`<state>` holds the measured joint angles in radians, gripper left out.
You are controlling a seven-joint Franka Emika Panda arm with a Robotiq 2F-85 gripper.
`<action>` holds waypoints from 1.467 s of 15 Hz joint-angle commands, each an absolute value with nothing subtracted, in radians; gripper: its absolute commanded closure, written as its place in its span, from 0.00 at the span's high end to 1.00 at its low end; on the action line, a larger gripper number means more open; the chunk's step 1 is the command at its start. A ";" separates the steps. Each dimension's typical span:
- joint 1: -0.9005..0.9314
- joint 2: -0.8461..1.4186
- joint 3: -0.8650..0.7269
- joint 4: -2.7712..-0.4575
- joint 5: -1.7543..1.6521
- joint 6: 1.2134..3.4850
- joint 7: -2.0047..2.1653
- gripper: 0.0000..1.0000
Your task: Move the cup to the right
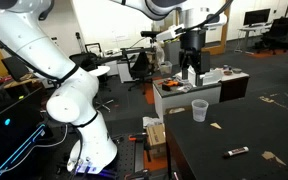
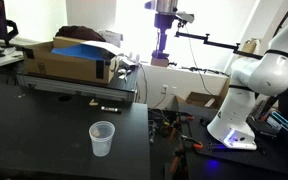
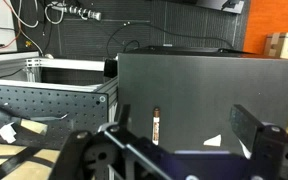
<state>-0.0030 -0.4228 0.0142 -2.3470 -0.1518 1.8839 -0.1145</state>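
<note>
The cup (image 1: 199, 110) is a small translucent whitish plastic cup, standing upright on the dark table (image 1: 244, 130). It also shows in an exterior view (image 2: 102, 138) near the table's front edge. My gripper (image 1: 192, 70) hangs high above the robot's side of the table, well away from the cup, as both exterior views show (image 2: 163, 55). In the wrist view the gripper (image 3: 184, 122) is open and empty, and the cup is mostly hidden behind the right finger there.
A light marker (image 1: 237, 152) lies on the table, and shows in the other views (image 2: 111, 107) (image 3: 155, 125). Small tape pieces (image 3: 213, 141) are stuck to the surface. A cardboard box (image 2: 69, 60) stands on a platform behind the table. The robot base (image 2: 234, 120) stands beside it.
</note>
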 commanded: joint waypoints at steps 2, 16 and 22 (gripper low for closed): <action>0.004 -0.422 0.008 -2.345 -0.154 1.881 -0.112 1.00; -0.001 -0.403 0.017 -2.317 -0.180 1.911 -0.098 1.00; 0.031 -0.338 0.030 -2.215 -0.182 1.927 -0.142 1.00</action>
<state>0.0109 -0.3931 0.0221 -2.2870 -0.1726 1.9187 -0.1143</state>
